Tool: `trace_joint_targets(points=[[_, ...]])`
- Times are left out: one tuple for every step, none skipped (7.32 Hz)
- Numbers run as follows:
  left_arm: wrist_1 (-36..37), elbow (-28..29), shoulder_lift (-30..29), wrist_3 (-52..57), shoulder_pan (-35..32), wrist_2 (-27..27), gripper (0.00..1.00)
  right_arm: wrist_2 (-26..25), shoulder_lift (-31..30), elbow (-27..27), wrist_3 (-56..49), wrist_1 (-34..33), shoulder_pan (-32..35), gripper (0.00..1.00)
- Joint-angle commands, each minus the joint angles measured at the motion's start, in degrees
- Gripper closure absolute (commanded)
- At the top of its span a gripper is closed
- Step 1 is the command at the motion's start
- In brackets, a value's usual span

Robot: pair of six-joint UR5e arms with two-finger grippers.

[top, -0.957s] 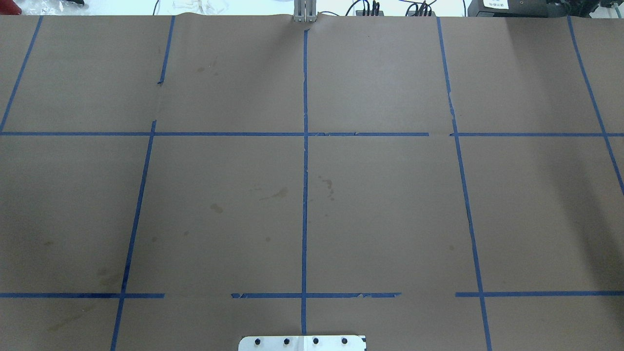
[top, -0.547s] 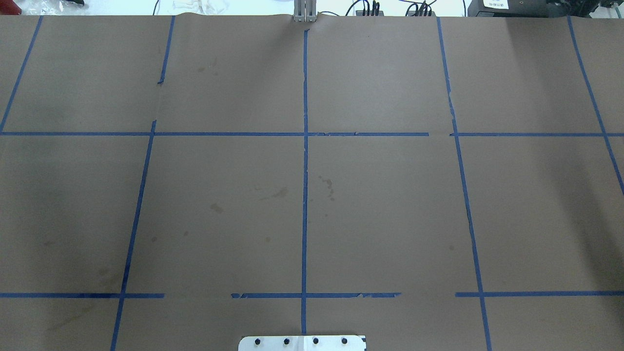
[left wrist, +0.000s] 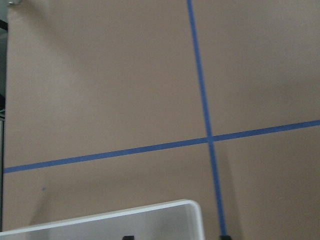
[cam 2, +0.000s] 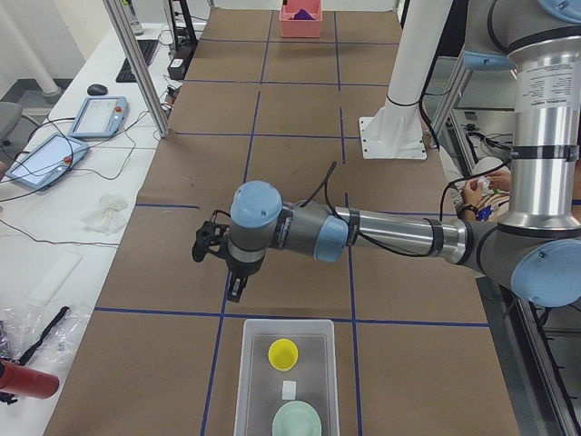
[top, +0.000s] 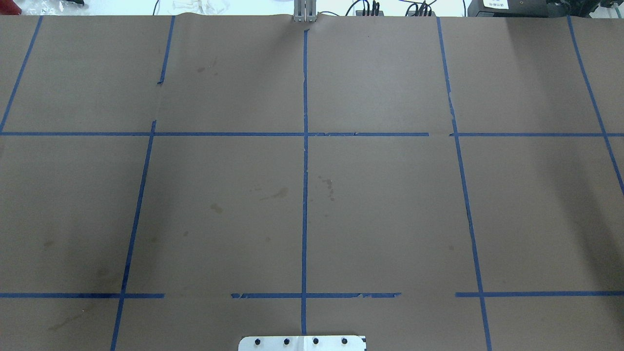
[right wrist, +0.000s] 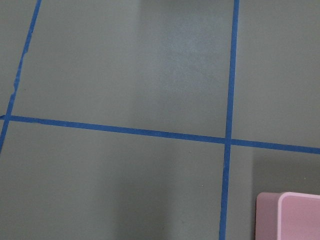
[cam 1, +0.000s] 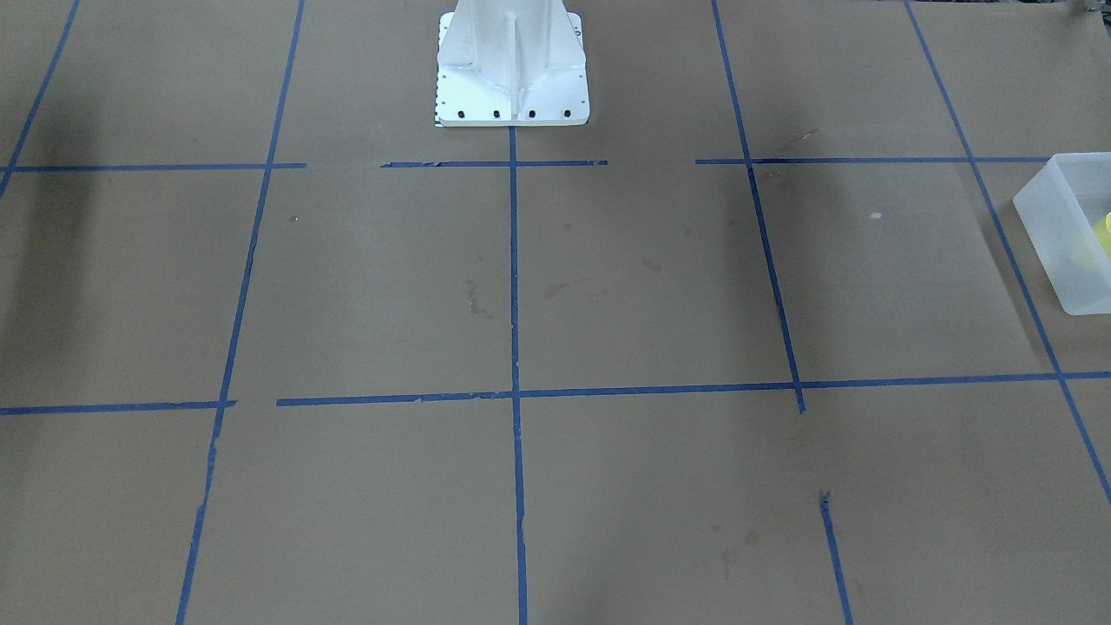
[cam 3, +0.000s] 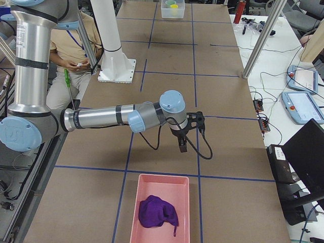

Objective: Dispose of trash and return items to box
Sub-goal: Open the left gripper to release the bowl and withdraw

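The frosted box (cam 2: pixel 311 381) stands at the table's left end. It holds the yellow cup (cam 2: pixel 283 353), the mint-green bowl (cam 2: pixel 297 421) and a small white scrap. The box also shows in the front view (cam 1: pixel 1055 226), with yellow (cam 1: pixel 1104 233) inside, and far off in the right view (cam 3: pixel 165 11). My left gripper (cam 2: pixel 234 289) hangs over the paper just beyond the box. In the left wrist view its two dark fingertips (left wrist: pixel 128 237) stand wide apart and empty over the box corner (left wrist: pixel 165 212). My right gripper (cam 3: pixel 182 146) hangs just short of the pink bin; it is empty, but I cannot tell how far it is open.
A pink bin (cam 3: pixel 147 185) with a crumpled purple cloth (cam 3: pixel 158 211) sits at the table's right end; its corner shows in the right wrist view (right wrist: pixel 290 217). The white pedestal (cam 1: pixel 510 78) stands mid-table. A person sits behind the robot. Blue tape grids the brown paper.
Only faint shadows shift on the paper at the left of the overhead view. No arm or object appears there.
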Motion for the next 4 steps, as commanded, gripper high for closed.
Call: trace_joint_targets(points=[[1.4, -7.1, -1.7, -13.1, 11.5, -4.1, 0.34, -0.3, 0.1, -0.2, 0.0, -0.3, -1.1, 0.00], [0.7, -7.1, -0.6, -10.7, 11.7, -4.1, 0.34, -0.4, 0.2, -0.5, 0.0, -0.4, -1.3, 0.00], [-0.4, -6.8, 3.2, -4.1, 11.6, -4.0, 0.31, -0.8, 0.1, -0.8, -0.1, -0.5, -2.2, 0.00], [-0.4, -6.8, 5.1, -2.2, 11.2, -3.6, 0.27, -2.8, 0.2, -1.1, -0.3, -0.5, -3.7, 0.00]])
